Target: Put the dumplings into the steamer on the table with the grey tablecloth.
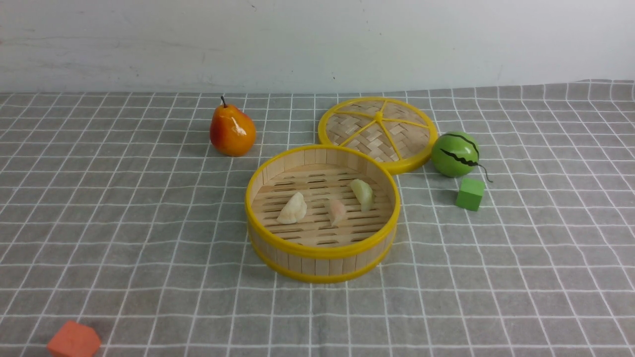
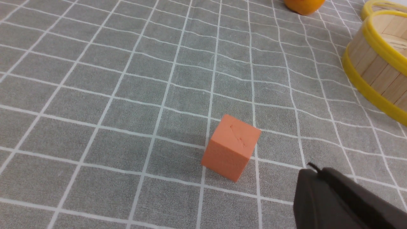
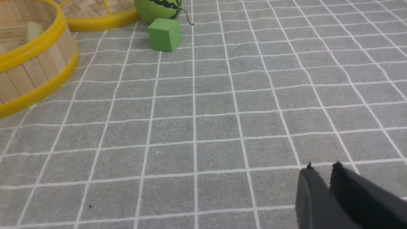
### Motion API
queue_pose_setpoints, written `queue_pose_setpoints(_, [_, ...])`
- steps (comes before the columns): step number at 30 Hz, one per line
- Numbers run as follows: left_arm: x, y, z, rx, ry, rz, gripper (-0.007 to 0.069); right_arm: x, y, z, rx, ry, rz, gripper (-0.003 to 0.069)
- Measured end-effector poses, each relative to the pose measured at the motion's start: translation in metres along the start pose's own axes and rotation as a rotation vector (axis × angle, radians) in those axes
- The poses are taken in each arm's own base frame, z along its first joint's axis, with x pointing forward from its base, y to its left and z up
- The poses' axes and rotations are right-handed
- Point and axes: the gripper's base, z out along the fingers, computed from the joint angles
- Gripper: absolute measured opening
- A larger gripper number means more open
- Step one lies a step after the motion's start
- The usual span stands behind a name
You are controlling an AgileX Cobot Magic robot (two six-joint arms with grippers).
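The steamer (image 1: 321,213) stands at the frame's centre, its top uncovered, so entry from above is free; three dumplings (image 1: 292,208) lie apart on its floor with bare slats between them. Touching its rim at upper right lies the lid (image 1: 378,133), and just right of that a melon (image 1: 455,153) and a green cube (image 1: 470,194) crowd the steamer's right flank. A pear (image 1: 232,130) stands at upper left, near the steamer but apart from it. An orange block (image 1: 73,340) sits in the lower left corner. The cloth (image 1: 521,277) across the lower middle, whole lower right and left side lies bare.
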Motion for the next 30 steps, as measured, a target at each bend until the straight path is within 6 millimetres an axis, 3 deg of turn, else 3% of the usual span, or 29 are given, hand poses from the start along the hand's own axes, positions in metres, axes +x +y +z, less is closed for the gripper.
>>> queue_pose_setpoints(30, [0.0006,0.0001,0.0,-0.002,0.007,0.0,-0.0008,0.0,0.0,0.0,0.0,0.0,0.0,0.0126])
